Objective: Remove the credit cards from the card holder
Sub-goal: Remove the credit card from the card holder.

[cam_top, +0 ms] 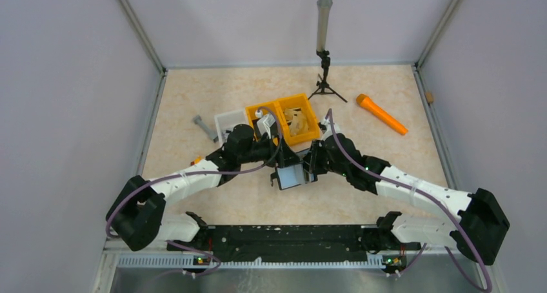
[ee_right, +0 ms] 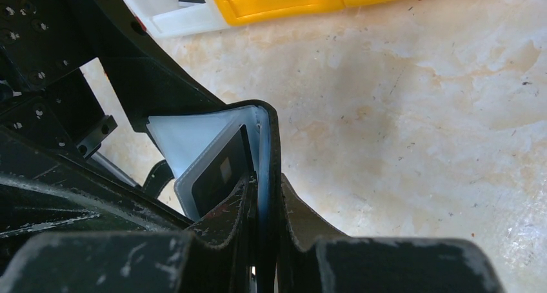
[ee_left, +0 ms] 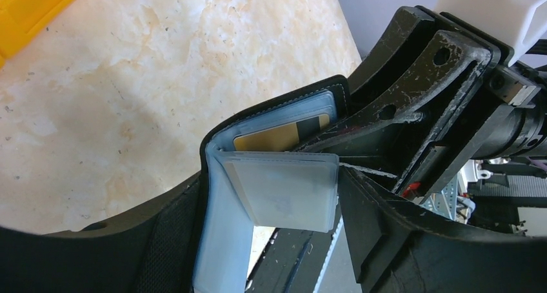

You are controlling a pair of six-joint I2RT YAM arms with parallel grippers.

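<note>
The card holder [cam_top: 293, 175] hangs open above the table's middle, between both arms. My right gripper [ee_right: 268, 209] is shut on its black cover, edge-on between the fingers. A black card [ee_right: 222, 170] with a pale chip sits in a clear sleeve beside the right gripper's left finger. In the left wrist view the card holder [ee_left: 219, 151] shows its pale blue lining, with a gold card with a black stripe [ee_left: 284, 135] in a slot. My left gripper [ee_left: 271, 241] stands open astride a frosted sleeve flap [ee_left: 284, 193], the fingers close to its spine and free edge.
Two yellow-orange bins [cam_top: 290, 119] and a white bin [cam_top: 230, 122] stand just behind the grippers. A grey tool [cam_top: 205, 126] lies to their left and an orange tool [cam_top: 382, 114] at back right. A small tripod with a grey tube [cam_top: 324, 48] stands at the back wall.
</note>
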